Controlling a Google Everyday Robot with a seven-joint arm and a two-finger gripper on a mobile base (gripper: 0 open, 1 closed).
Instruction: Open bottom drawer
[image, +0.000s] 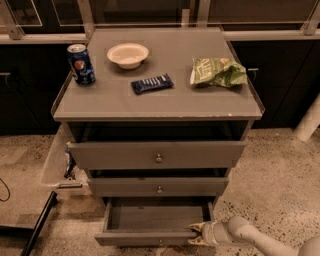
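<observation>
A blue soda can (80, 64) is standing at ten o'clock on the grey cabinet top (160, 107), with a white bowl (128, 54) sitting near it at eleven o'clock. A dark blue snack bar (152, 83) is lying near the middle, and a crumpled green bag (217, 72) is lying at two o'clock. At the cabinet's nine o'clock side, what may be crumpled wrappers (69, 167) are showing. A white post (310, 120) is rising at three o'clock from the speckled floor (280, 175).
</observation>
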